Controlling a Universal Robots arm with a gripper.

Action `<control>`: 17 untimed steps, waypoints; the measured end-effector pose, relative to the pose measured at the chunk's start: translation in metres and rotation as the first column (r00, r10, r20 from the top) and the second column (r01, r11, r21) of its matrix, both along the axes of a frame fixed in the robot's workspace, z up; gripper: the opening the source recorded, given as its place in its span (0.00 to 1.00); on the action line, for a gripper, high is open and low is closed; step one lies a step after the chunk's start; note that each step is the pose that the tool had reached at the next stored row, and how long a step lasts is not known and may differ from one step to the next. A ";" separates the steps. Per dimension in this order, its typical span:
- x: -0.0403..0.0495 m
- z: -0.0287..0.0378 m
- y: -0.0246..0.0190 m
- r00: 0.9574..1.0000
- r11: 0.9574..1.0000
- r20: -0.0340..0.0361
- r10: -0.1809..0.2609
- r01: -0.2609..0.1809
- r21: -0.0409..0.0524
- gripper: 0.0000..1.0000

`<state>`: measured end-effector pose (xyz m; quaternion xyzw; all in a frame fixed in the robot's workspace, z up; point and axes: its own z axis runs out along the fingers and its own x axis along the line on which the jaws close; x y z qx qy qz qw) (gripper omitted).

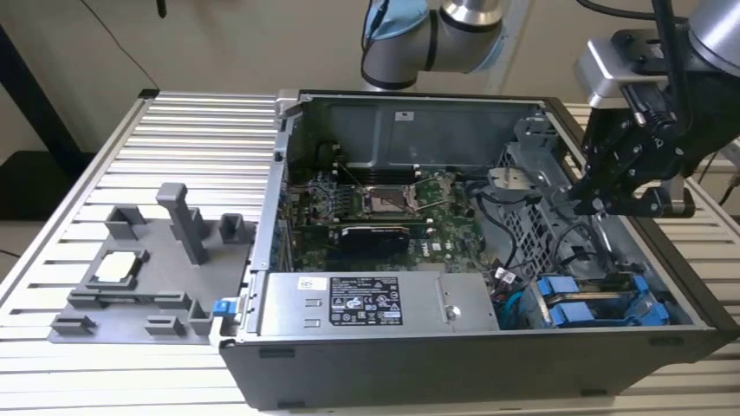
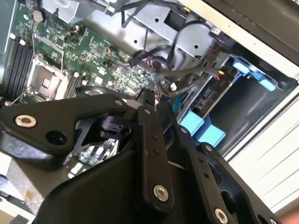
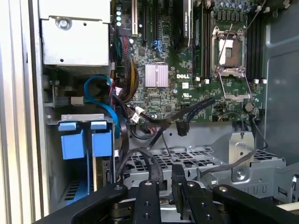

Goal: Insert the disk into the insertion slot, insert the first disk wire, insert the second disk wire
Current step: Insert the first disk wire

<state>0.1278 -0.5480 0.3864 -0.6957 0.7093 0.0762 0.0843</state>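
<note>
The hand [image 1: 601, 198] hangs over the right side of the open computer case [image 1: 347, 364], as the exterior view shows it, above the perforated grey metalwork. It is partly open, and has hold of nothing.

The insertion slot [image 3: 79, 117] is at the case's near corner on the exterior view's right, a grey sheet-metal bay. Two blue carriers [image 3: 86, 142] sit side by side in it. Loose black cables [image 3: 180, 116] run across the board between the bay and the hand, one ending in a dark connector [image 3: 182, 128]. A blue cable [image 3: 96, 91] loops just beside the bay.

The power supply [image 1: 370, 303] lies along the case's near edge and bears a black printed label with white text and marks. A small white sticker [image 1: 401, 115] is on the far wall. The motherboard [image 1: 347, 204] carries white printing near the square heatsink [image 3: 156, 75].

On the slatted bench [image 1: 197, 130], to the exterior view's left of the case, stands a grey fixture tray [image 1: 151, 299] with upright posts.
</note>
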 end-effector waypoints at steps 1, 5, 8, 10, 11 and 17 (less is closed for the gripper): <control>-0.0003 0.0000 0.0041 1.000 1.000 0.002 0.000 0.000 -0.002 0.26; -0.0018 0.0000 0.0171 1.000 1.000 0.016 0.002 -0.002 -0.017 0.26; -0.0020 -0.0001 0.0175 1.000 0.999 0.019 0.022 -0.021 -0.047 0.26; -0.0025 -0.0001 0.0175 0.999 0.998 0.024 0.034 -0.032 -0.055 0.26; -0.0026 -0.0003 0.0176 0.999 0.998 0.027 0.040 -0.038 -0.056 0.26; -0.0072 -0.0002 0.0206 0.996 0.997 0.061 0.061 -0.057 -0.059 0.26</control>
